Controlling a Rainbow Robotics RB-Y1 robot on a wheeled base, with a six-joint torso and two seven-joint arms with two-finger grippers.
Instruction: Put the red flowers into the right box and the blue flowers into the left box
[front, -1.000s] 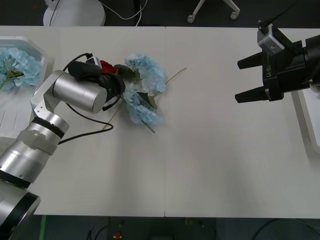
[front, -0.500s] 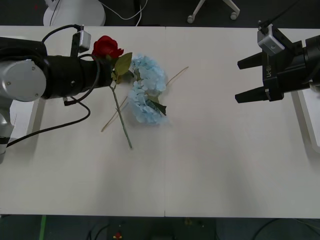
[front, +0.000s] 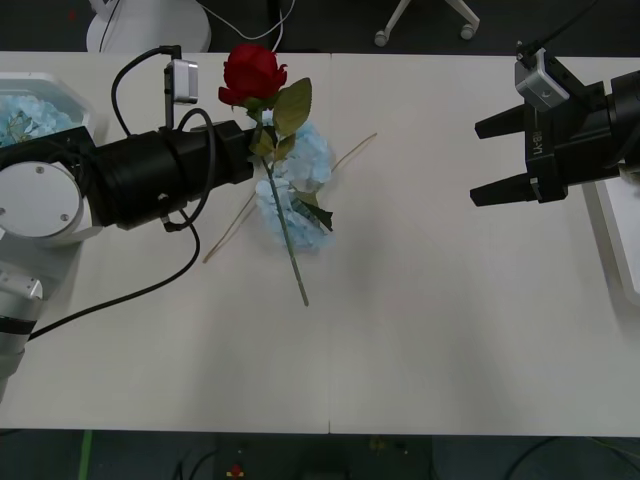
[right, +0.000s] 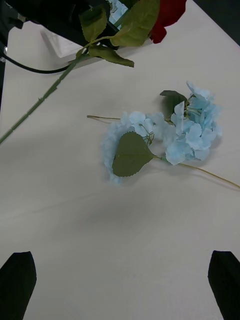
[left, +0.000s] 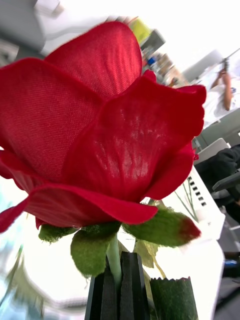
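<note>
Red rose (front: 251, 72): stem pinched in closed left gripper (left: 121, 280), held above table (front: 450, 330) w/ blue hydrangeas (front: 296, 180), apparently clear. Right gripper (front: 487, 158): jaws wide, empty, well apart.

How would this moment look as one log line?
left tool: shut on red rose, lifted | right tool: open, idle | blue flowers: on table

Red rose (front: 251, 73): bloom up, stem slanting down, raised above the counter. Blue flowers (front: 296, 188): two pale clusters lying on the counter beneath it; another (front: 30, 122) in the left box (front: 62, 90). Right box (front: 612, 235): at the right edge.
</note>
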